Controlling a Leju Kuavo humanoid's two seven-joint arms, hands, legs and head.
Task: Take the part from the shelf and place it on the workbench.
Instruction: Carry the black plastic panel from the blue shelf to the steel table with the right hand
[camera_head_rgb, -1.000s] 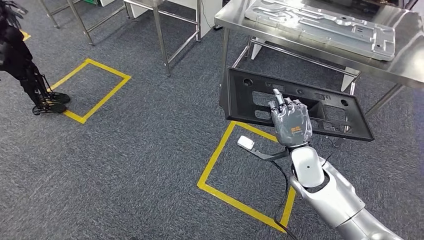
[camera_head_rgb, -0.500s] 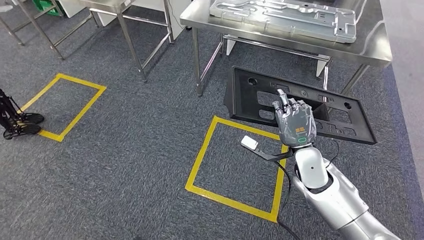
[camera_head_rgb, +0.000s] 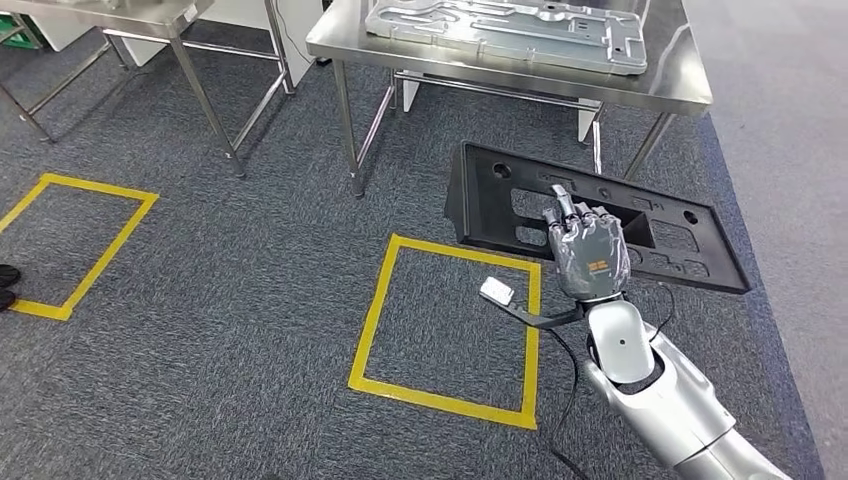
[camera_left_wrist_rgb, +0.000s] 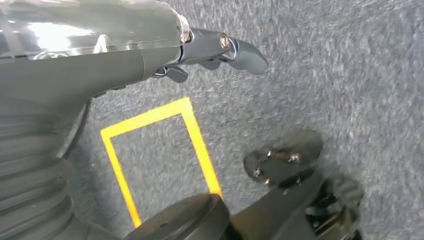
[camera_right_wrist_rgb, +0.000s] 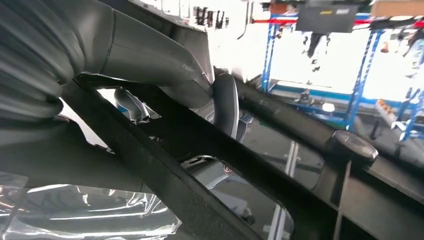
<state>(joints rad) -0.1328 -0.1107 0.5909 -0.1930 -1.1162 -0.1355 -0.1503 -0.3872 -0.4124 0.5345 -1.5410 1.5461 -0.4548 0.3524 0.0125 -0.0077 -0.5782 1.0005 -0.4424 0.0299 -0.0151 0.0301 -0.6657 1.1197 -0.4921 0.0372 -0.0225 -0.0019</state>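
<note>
Black plastic makes up the part (camera_head_rgb: 600, 215), a long flat panel with holes and windows cut in it. In the head view the right hand (camera_head_rgb: 587, 255) grips it at the near long edge, with the fingers hooked up through one of the windows. The part hangs in the air above the grey carpet (camera_head_rgb: 220, 300), tilted, and touches nothing else. It is in front of the shiny steel workbench (camera_head_rgb: 665, 90), close to that bench's front right leg and higher than the bench top. A big silver metal plate (camera_head_rgb: 505, 30) lies flat on the bench top and reaches along most of it. A yellow tape square (camera_head_rgb: 445, 325) is stuck on the carpet just beside the part, on the robot's left of it. Another yellow square (camera_head_rgb: 75, 240) lies well apart, near the left edge of the floor.

The left wrist view shows the left hand (camera_left_wrist_rgb: 220, 50) hanging over the carpet. Its dark fingers point out and hold nothing, but I cannot tell if they are apart or together.

The right wrist view shows the thick grey thumb (camera_right_wrist_rgb: 150, 55) and the dark fingers (camera_right_wrist_rgb: 226, 102) clamped round a black bar of the part.
</note>
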